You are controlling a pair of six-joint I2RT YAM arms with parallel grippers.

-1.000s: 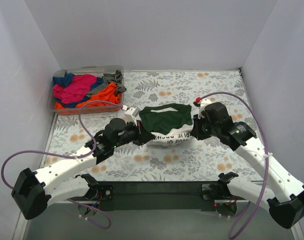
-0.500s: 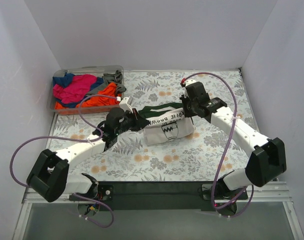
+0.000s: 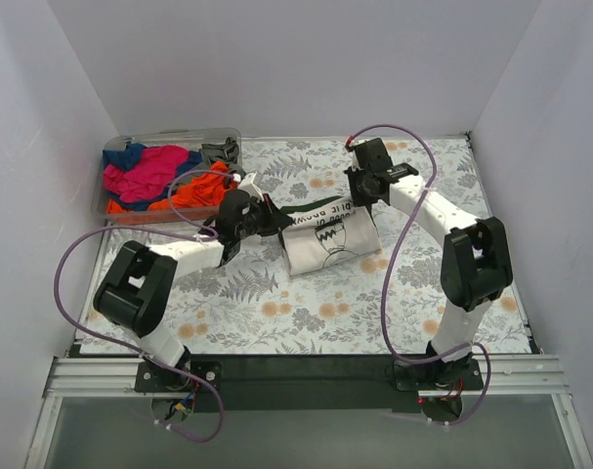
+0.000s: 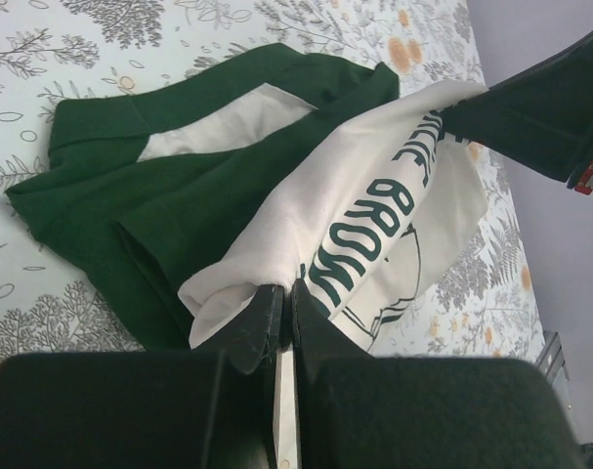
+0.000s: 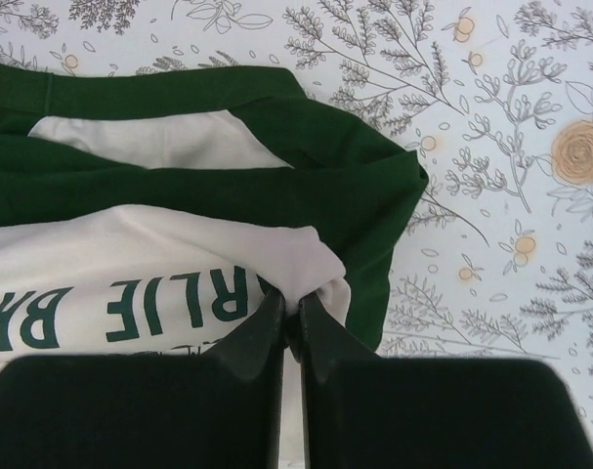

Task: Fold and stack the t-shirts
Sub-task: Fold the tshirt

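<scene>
The floral-print table (image 3: 306,313) carries the cream t-shirt (image 3: 327,242) mid-surface and a clear bin (image 3: 179,133), seemingly cloth-filled.

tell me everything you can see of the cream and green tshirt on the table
The cream t-shirt is soft cloth with dark green sleeves and collar, and dark green lettering over a line drawing. It lies partly folded on the floral table, the printed cream body doubled over the green top part. The left gripper and right gripper each pinch a cream fold edge with shut fingers, one at each side.
</scene>
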